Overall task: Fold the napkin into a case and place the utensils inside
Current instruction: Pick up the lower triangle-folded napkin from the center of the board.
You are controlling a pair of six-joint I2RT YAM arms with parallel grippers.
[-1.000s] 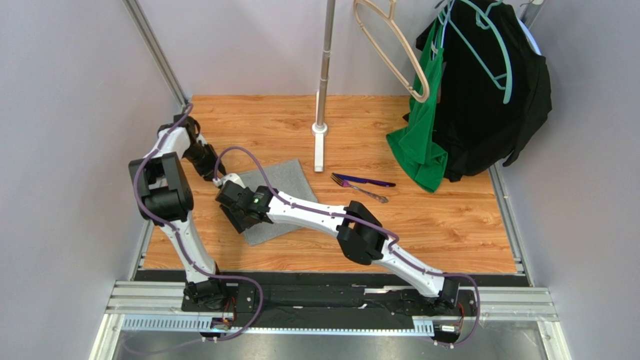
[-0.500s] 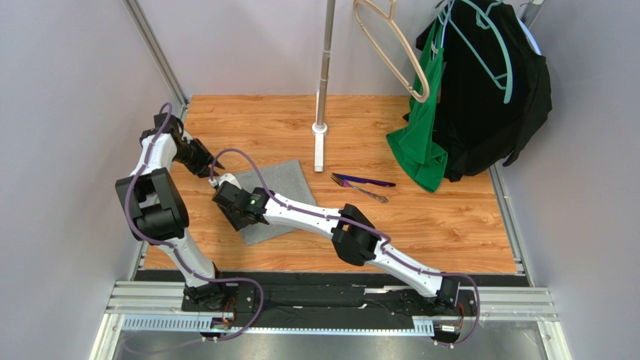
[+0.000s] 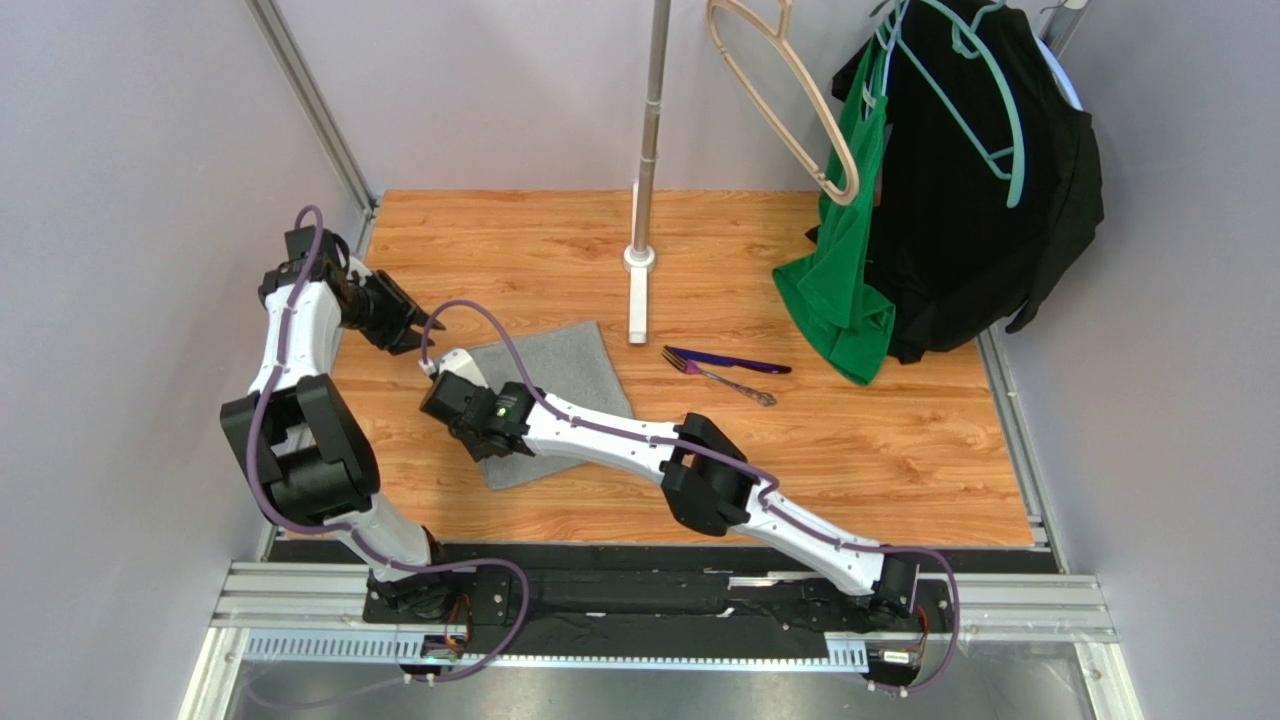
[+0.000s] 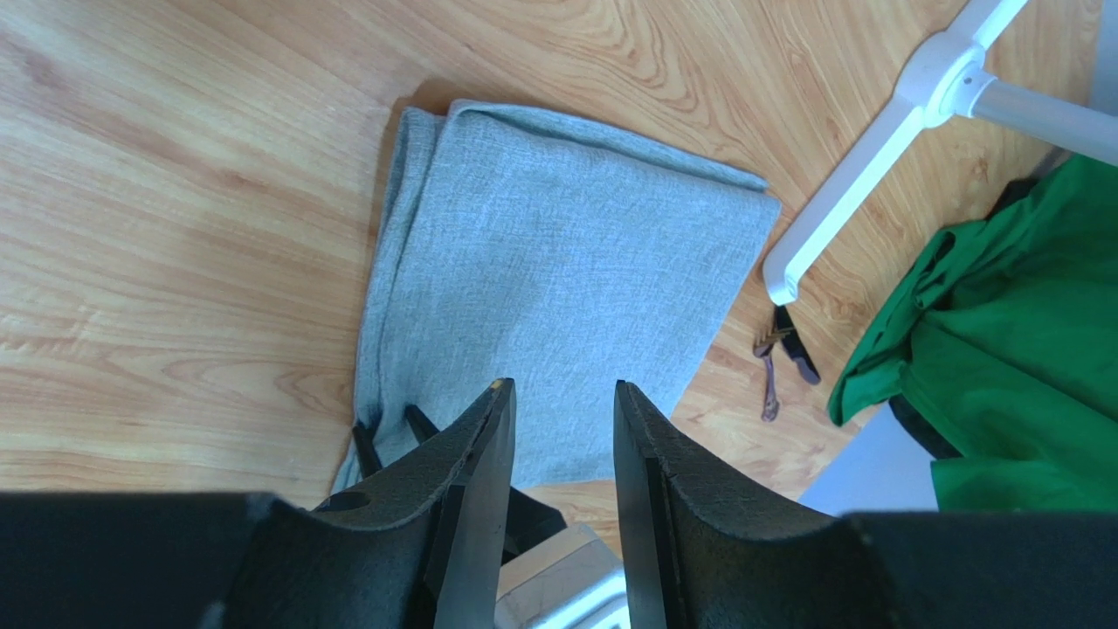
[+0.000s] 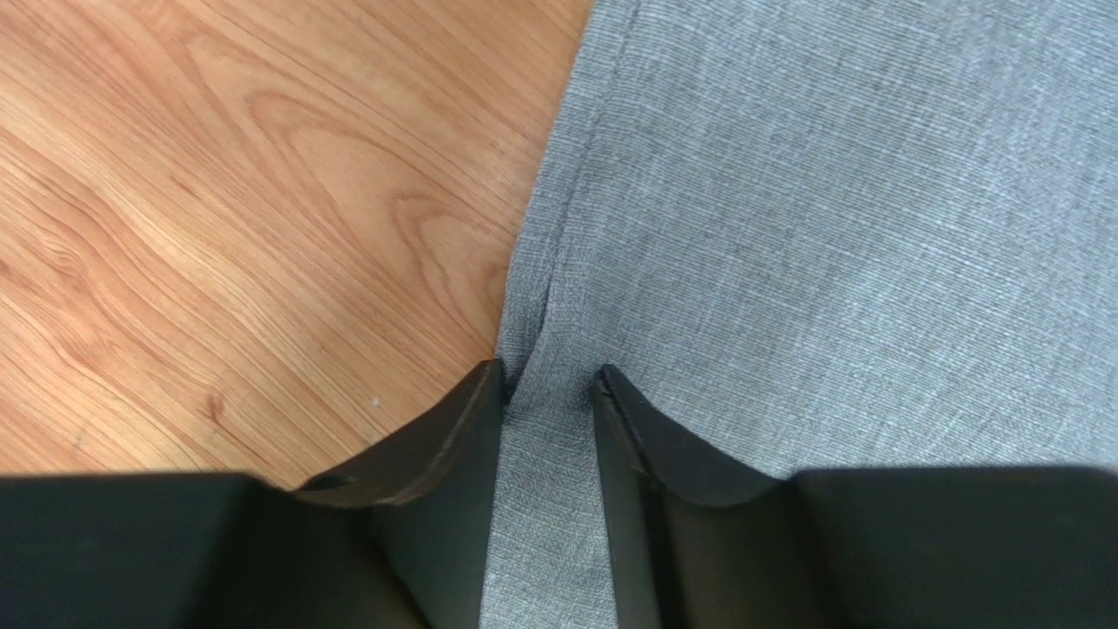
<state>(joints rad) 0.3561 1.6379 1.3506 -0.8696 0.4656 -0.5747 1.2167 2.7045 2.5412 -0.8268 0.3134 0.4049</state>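
Though narrower, right end effector [image 5: 547, 376] ajar.

- This is a robot laboratory cell, not a home.
- Two robot arms [image 3: 601, 428] are bolted to an aluminium rail [image 3: 661, 600] at the near edge of a wood-pattern table [image 3: 902, 465].
- Plain grey walls [image 3: 150, 225] and a metal frame post [image 3: 308, 98] close the space.
- A stand [image 3: 649, 135] and hangers with a green garment [image 3: 842, 285] and a black garment [image 3: 977, 195] serve as test props.

Grey cloth lies under the right pincer [image 5: 549, 380]. The white stand [image 3: 646, 150] is beyond it, to the right. Well off to the right hang a green garment [image 3: 834, 308] and a black garment [image 3: 962, 225], touching. Above them are a beige hanger [image 3: 842, 188] and a teal hanger [image 3: 1016, 165].
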